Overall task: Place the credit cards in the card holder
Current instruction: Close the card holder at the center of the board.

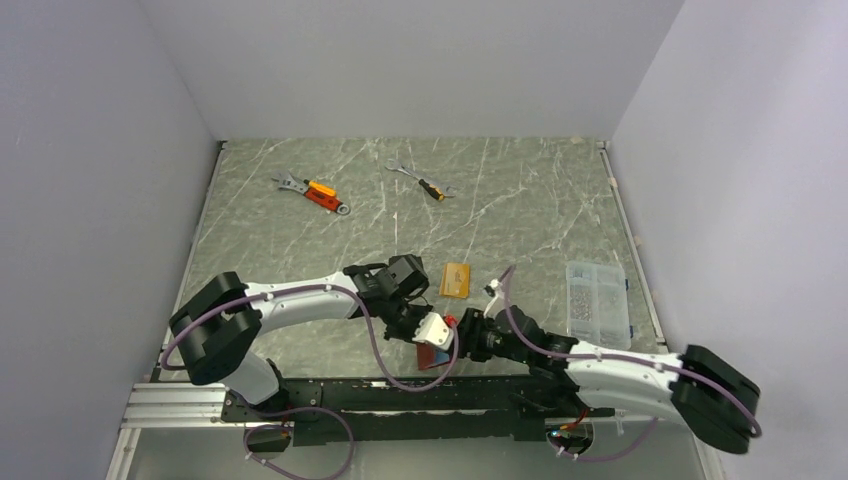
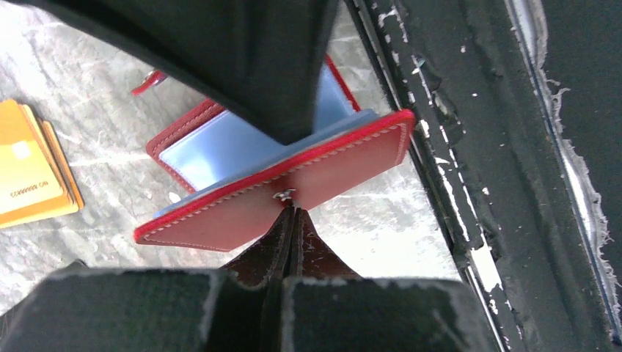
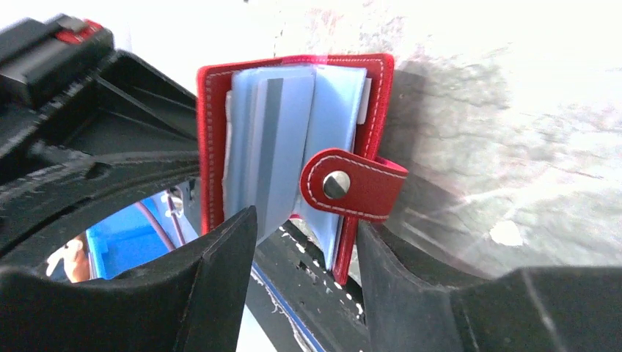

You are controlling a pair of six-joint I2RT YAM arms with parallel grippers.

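The card holder [image 1: 436, 352] is a red wallet with pale blue pockets, held up near the table's front edge. In the left wrist view my left gripper [image 2: 291, 210] is shut on the edge of the card holder's red cover [image 2: 242, 213], by a metal stud. In the right wrist view the card holder [image 3: 374, 95] stands open. A silver-grey credit card with a dark stripe [image 3: 282, 132] sits in a pocket, and the snap tab [image 3: 352, 183] hangs across the front. My right gripper [image 3: 304, 235] is open, its fingers either side of the holder's lower edge. A stack of orange-gold cards [image 1: 456, 280] lies flat on the table beyond it.
Wrenches and other hand tools lie at the back of the marbled table. A clear plastic parts box [image 1: 597, 298] sits to the right. The black base rail [image 2: 455, 147] runs right beside the held holder. My right gripper [image 1: 466, 332] faces my left gripper [image 1: 430, 335] closely.
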